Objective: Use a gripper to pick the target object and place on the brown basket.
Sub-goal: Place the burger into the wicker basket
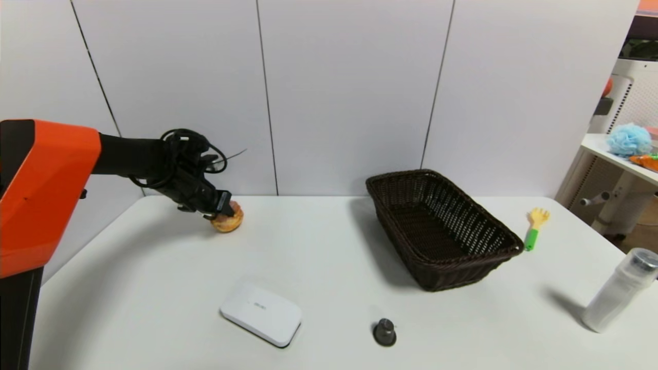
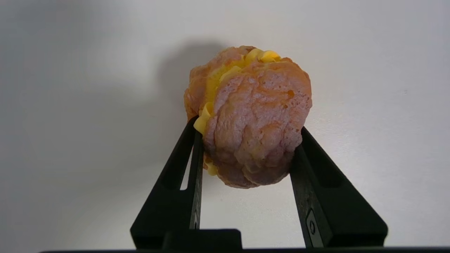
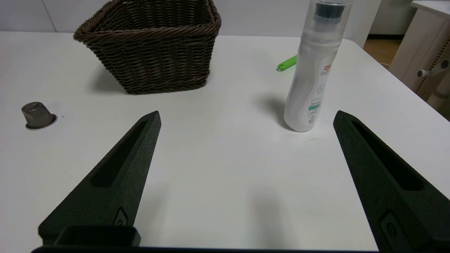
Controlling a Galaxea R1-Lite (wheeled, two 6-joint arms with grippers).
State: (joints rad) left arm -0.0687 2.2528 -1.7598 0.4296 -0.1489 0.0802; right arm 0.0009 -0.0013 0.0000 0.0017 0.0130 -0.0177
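The target object, an orange-brown toy bun (image 1: 229, 221), is at the table's far left. My left gripper (image 1: 222, 206) is shut on it. In the left wrist view both fingers press the bun (image 2: 253, 126) on its sides, midway at the gripper (image 2: 248, 131), and the bun is tipped with its yellow filling showing. The brown basket (image 1: 442, 228) stands right of centre, empty; it also shows in the right wrist view (image 3: 151, 45). My right gripper (image 3: 246, 116) is open and empty over the near table, out of the head view.
A white flat box (image 1: 261, 312) and a dark grey knob (image 1: 384, 331) lie near the front. A white bottle (image 1: 619, 290) stands at the front right. A yellow-green toy fork (image 1: 534, 228) lies right of the basket. A side table (image 1: 617, 154) stands beyond the right edge.
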